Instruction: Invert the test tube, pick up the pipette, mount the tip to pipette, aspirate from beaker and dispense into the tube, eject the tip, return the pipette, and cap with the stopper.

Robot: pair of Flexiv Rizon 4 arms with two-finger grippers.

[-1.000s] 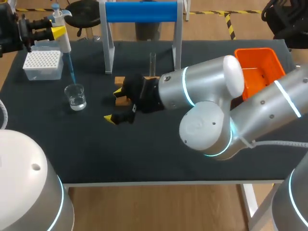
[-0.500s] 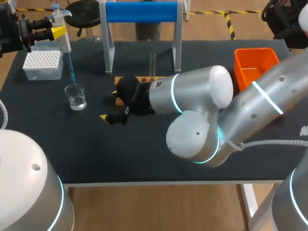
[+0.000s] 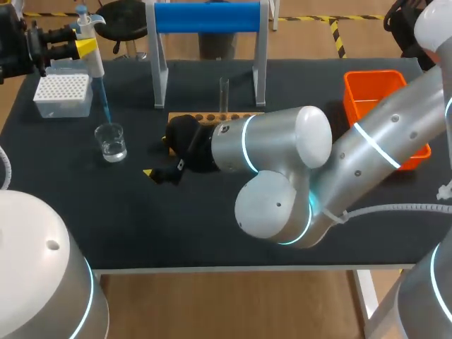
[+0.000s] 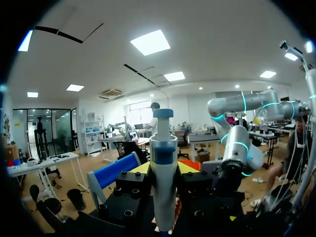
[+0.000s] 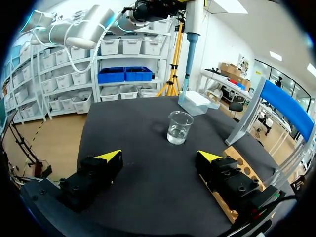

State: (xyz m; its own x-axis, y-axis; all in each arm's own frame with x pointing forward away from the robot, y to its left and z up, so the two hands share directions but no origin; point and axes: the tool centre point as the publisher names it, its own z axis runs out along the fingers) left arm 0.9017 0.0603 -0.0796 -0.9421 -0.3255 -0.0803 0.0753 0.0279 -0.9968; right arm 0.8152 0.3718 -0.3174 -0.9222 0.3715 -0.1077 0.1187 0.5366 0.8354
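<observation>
Nearest, over the front half of the table [image 3: 141, 226]: right arm [image 3: 282, 176], in from the right side, slung low and reaching past the middle. At its end, right gripper [image 5: 159, 157], fingers spread wide, nothing between them but bare black tabletop (yellow tips well apart; hovering above the surface). Just beside one finger: the end of the wooden rack [image 3: 219, 116], flat on the table, a row of round holes along its top. A little farther out, ahead of the open fingers: beaker [image 5: 178, 127], upright, some clear liquid in the bottom, apart from both fingers. At the far edge of the rack, in a hole or just behind it, cannot tell which: test tube [image 3: 224, 94], clear glass, standing upright. Beyond the beaker, toward the far left corner: tip box [image 3: 63, 94], pale, with a grid of tips on top. Above box and beaker: pipette [image 4: 163, 163], upright, clamped by left gripper [image 3: 83, 46], one yellow-tipped finger on each side of its white body. Blue tip pointing down at the beaker, its end clear above the rim; not dipped. Farther back, mid-table: stand with a blue bar [image 3: 207, 17] across white legs. Off at the far right: orange bin [image 3: 374, 92], partly hidden behind the right arm.
</observation>
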